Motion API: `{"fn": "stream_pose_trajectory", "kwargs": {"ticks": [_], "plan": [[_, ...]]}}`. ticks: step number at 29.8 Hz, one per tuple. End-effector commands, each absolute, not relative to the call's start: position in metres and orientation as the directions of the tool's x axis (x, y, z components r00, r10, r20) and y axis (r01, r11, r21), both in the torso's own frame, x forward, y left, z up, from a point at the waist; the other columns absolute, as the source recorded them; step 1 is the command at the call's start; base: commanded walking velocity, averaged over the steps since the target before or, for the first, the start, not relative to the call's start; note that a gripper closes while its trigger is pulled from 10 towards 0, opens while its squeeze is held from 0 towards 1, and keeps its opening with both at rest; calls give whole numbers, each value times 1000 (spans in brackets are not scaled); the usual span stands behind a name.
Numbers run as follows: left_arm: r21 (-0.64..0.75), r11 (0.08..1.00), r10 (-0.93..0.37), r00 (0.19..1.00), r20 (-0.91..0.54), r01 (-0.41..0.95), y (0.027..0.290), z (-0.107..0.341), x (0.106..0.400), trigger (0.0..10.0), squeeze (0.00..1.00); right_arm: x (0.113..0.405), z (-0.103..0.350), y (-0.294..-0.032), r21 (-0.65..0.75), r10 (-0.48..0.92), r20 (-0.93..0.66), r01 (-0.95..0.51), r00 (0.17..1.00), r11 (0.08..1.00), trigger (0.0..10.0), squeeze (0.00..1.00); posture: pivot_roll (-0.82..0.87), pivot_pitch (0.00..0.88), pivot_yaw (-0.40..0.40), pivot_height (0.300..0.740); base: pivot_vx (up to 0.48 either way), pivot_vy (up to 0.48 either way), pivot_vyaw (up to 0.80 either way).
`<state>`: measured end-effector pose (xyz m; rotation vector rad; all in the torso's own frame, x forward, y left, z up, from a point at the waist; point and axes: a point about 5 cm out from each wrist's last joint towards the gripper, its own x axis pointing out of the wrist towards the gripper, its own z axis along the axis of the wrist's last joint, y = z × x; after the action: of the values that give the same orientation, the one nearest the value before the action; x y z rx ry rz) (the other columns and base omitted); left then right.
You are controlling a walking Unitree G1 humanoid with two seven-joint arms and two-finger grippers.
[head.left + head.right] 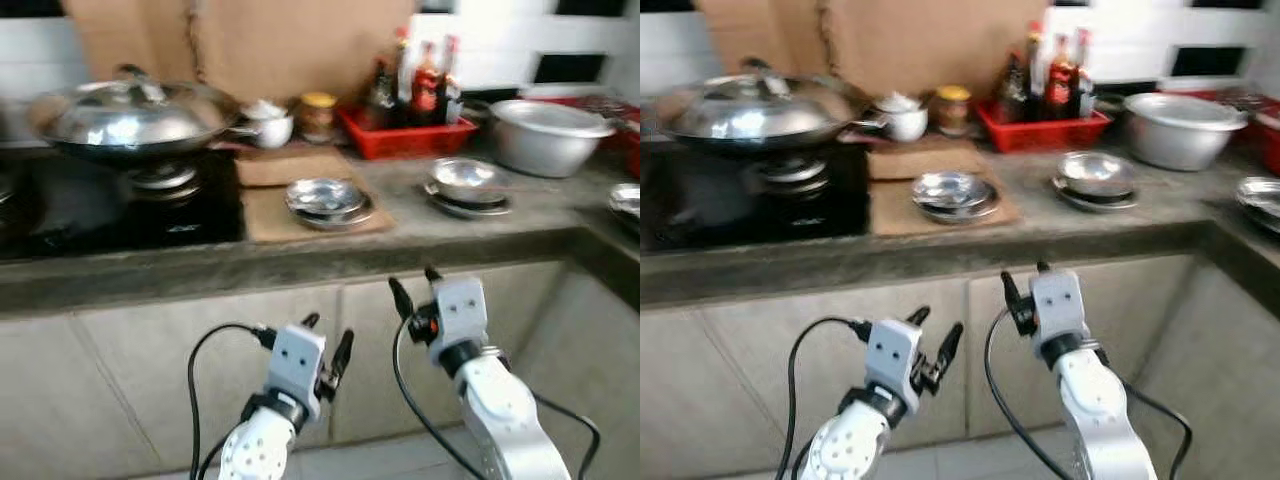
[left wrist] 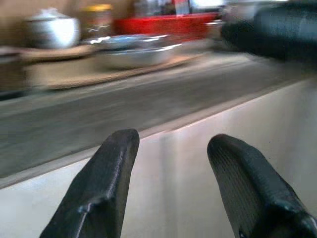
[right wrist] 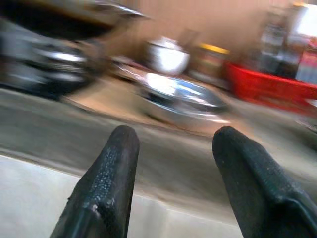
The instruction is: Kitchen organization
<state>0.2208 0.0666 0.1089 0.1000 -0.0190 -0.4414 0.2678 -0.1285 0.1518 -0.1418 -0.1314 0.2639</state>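
A grey stone kitchen counter (image 1: 420,235) runs across in front of me. On a brown mat in its middle lie stacked steel plates (image 1: 327,200), and another steel bowl on a plate (image 1: 466,184) sits to their right. My left gripper (image 1: 328,340) is raised below the counter edge, open and empty, in front of the cabinet doors. My right gripper (image 1: 415,284) stands higher, just under the counter edge, open with nothing between its fingers. The steel plates (image 3: 181,99) appear beyond the fingers in the right wrist view.
A lidded wok (image 1: 130,115) rests on the black stove (image 1: 120,210) at the left. At the back stand a white pot (image 1: 268,125), a jar (image 1: 318,113) and a red tray of bottles (image 1: 405,135). A large steel basin (image 1: 545,135) sits at the right.
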Motion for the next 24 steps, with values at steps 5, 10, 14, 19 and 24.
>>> {"fn": "stream_pose_trajectory", "kwargs": {"ticks": [5,10,14,19,24], "plan": [[108,904,-416,909,11,413,69,113,223,10000,0,278,158,-126,-173,303,125,-280,945,944,10000,0,8,0,-60,740,307,0,0],[106,906,-413,911,13,410,69,113,223,10000,0,282,164,-128,-203,320,148,-288,936,936,10000,0,9,0,-64,740,302,0,0],[108,909,-405,914,10,401,70,113,223,10000,0,286,168,-127,-201,325,156,-292,933,935,10000,0,11,0,-63,740,186,0,0],[107,913,-397,918,9,394,71,113,224,10000,0,294,180,-129,-214,341,194,-299,920,930,10000,0,11,0,-63,740,0,0,0],[105,913,-398,917,12,395,71,113,223,10000,0,303,193,-126,-251,378,229,-320,897,913,10000,0,10,0,-61,740,0,0,0]]}}
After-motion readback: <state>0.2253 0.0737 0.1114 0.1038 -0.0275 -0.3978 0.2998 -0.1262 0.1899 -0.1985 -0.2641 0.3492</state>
